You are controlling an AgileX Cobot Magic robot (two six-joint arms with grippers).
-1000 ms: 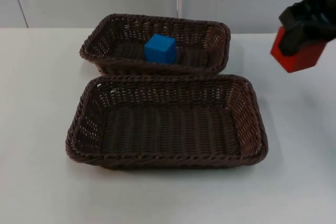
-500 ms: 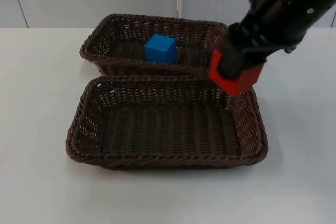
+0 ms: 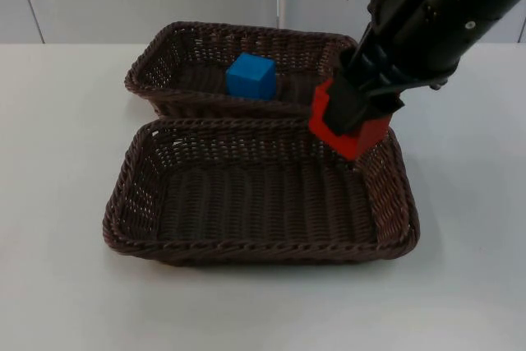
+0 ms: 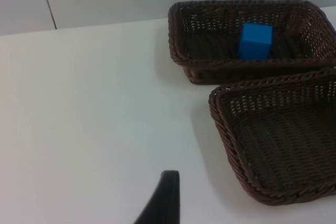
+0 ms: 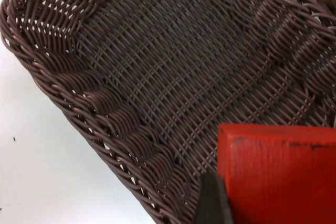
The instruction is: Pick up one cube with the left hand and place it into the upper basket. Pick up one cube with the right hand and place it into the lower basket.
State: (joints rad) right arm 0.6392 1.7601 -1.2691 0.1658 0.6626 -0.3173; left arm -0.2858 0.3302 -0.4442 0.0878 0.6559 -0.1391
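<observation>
top: I see the right hand [image 3: 349, 121] pinching the red cube [image 3: 345, 131] above the lower basket's [image 3: 246, 248] 1 o'clock corner; blue cube [image 3: 251, 76] in the upper basket [image 3: 164, 47] | left wrist: left hand waits over the desk [image 4: 79, 103], grip I cannot tell | right wrist: red cube above the lower basket's weave

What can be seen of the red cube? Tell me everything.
The red cube is a solid block with matte, slightly scuffed faces and sharp edges. The right gripper is shut on it from above, holding it tilted in the air over the far right corner of the lower brown wicker basket. Nothing else touches it.
</observation>
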